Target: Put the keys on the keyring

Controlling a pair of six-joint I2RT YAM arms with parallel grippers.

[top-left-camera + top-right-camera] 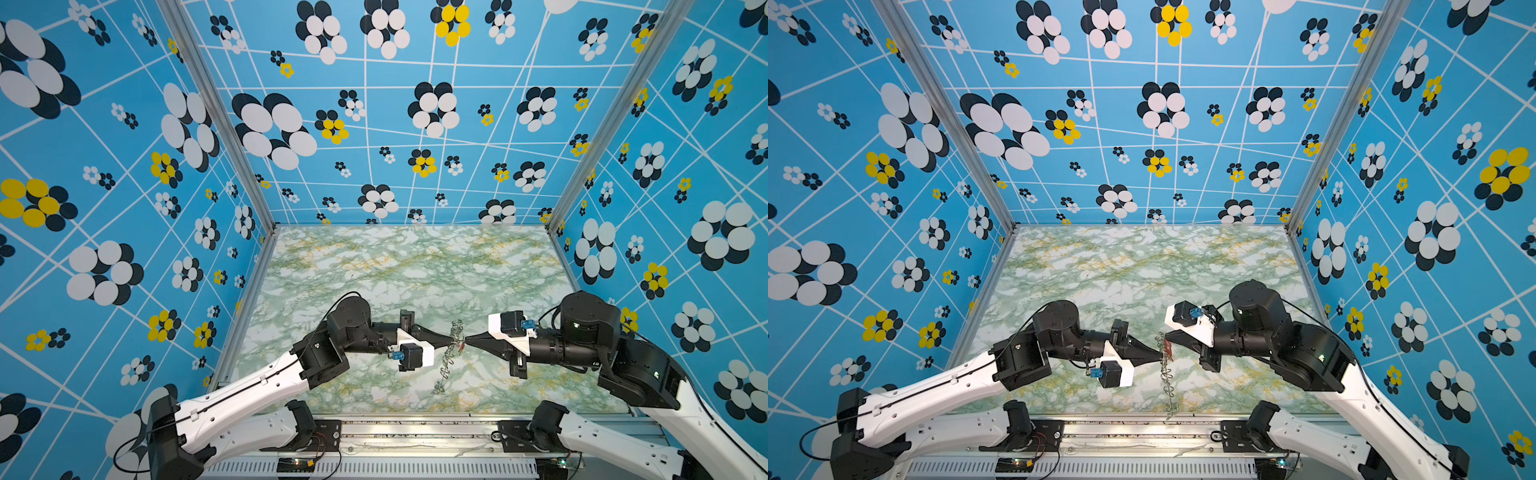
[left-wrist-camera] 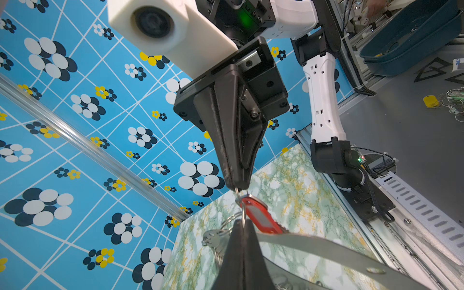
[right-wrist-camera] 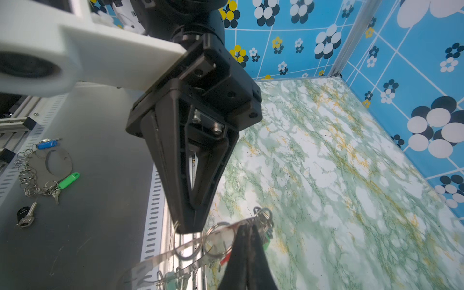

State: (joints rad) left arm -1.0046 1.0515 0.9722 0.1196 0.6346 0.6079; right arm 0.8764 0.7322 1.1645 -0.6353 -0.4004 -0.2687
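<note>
Both grippers meet tip to tip above the marble table [image 1: 395, 270]. Between them the keyring [image 1: 446, 365] hangs on edge, a grey metal plate [image 2: 326, 248] fringed with silver rings. My left gripper [image 2: 243, 222] is shut on one of its rings. My right gripper [image 3: 247, 229] is shut on the thin wire loop that carries the red key [image 2: 261, 216]. That loop runs from one tip to the other. A green key [image 3: 267, 242] and a pale teal key [image 3: 170, 277] hang on the plate's rings. In both top views the tips are the left [image 1: 450, 342] and right [image 1: 467, 340].
Patterned blue walls close the table on three sides, and an aluminium rail [image 1: 415, 432] runs along its front. Outside the cell a grey bench holds another ring plate [image 3: 45, 170] with blue and green tags, loose keys, a yellow tag [image 2: 430, 101] and a dark blue bin [image 2: 411, 37].
</note>
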